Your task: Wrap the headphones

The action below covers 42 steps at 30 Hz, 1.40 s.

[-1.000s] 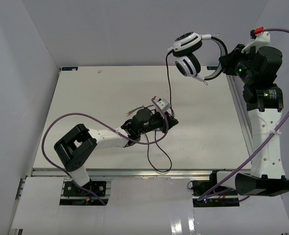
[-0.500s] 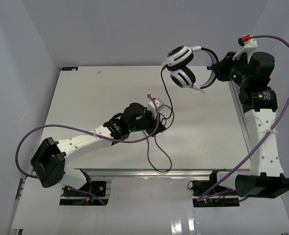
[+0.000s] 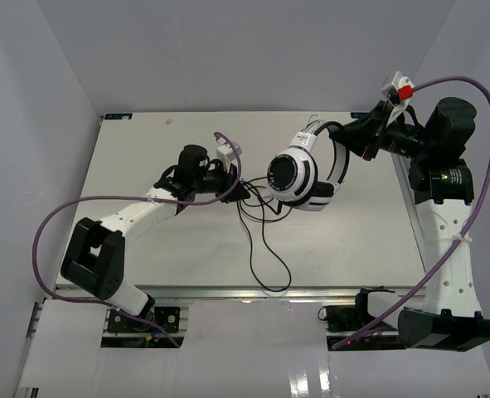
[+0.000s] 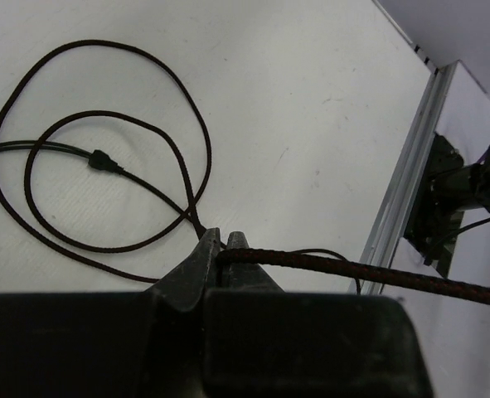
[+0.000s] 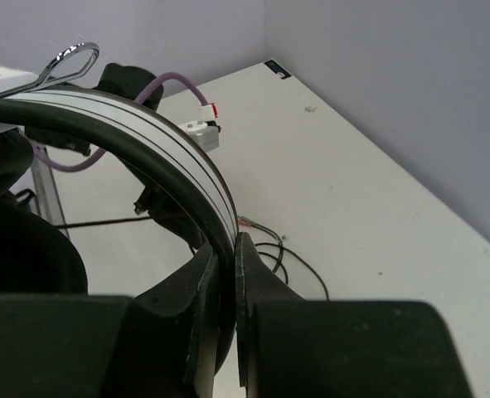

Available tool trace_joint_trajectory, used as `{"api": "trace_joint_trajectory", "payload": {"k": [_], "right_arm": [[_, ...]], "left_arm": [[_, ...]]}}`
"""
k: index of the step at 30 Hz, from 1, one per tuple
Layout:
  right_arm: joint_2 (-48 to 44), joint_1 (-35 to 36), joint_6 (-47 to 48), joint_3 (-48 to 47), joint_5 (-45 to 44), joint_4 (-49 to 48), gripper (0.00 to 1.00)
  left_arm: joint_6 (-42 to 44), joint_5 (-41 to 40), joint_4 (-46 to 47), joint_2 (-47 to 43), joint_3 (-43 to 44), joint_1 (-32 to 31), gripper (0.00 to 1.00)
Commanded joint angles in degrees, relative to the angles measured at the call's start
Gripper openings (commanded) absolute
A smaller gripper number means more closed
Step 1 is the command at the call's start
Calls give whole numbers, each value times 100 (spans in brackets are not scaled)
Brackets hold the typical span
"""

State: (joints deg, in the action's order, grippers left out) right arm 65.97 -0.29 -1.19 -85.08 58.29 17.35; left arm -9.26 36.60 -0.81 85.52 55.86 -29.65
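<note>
Right hand (image 3: pixel 344 133) clamped on the headband (image 5: pixel 137 124) of the headphones (image 3: pixel 298 176), gripping the white band with its black inner lining from both sides. Headphones above the middle of the table (image 3: pixel 352 249), somewhat toward the far side, between the two arms. Ringed round cup (image 3: pixel 284 174) turned up toward the overhead camera. Held up in the air, well clear of the table.

Left hand (image 4: pixel 221 242) pinched tight on the thin black cable (image 4: pixel 352 269), just left of the headphones. From that pinch, one stretch of cable running straight off to the side in the left wrist view. Rest of the cable slack on the table in loose loops, with one long loop trailing toward the near edge. Red and green audio plugs (image 5: pixel 246 222) lying on the table just beyond the right hand, seen in the right wrist view.
</note>
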Motion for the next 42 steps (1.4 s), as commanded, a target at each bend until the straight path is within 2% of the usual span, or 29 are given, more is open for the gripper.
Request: {"api": "trace_joint_trajectory", "payload": {"k": [1,4,7,9,13,17,23,30,32,36,39,42], "right_arm": [[-225,-60,1359,-167,977,650,8],[-111,54,2875,-427,338,2535,8],[-247,583,3679,-111,-692,3062,8],[-505,989,3810,375,-1529,2949,8],[-1031,1821,3618,1405,-3656,2071,8],[-1149,2095,3432,2350,-5367,1124,8],[-889,2613,3429,2833,-7546,-86,8],[-574,3246,3815,3595,-10218,-2952,7],[-484,3342,3906,3781,-10680,-3733,8],[-283,3344,3370,3818,-11009,-4197,8],[-156,3348,2606,3636,-10955,-3935,8],[-9,3342,1836,3287,-10682,-3081,8]], "left_arm": [[163,876,-612,305,755,378,0],[205,933,-1020,391,1282,498,0],[183,1022,-1548,459,1909,529,0],[104,1169,-1812,445,2222,531,0],[-349,1445,-2230,300,2562,531,0],[-840,1877,-2441,-2,2345,515,0],[-1248,2244,-2926,-127,2070,377,0],[-1740,2457,-3110,356,2520,-160,0],[-1965,2431,-3084,514,2657,-310,0],[-2853,2417,-2417,715,2605,-560,0],[-3615,2236,-1602,775,2574,-617,0],[-4324,1930,-873,855,2708,-589,0]]}}
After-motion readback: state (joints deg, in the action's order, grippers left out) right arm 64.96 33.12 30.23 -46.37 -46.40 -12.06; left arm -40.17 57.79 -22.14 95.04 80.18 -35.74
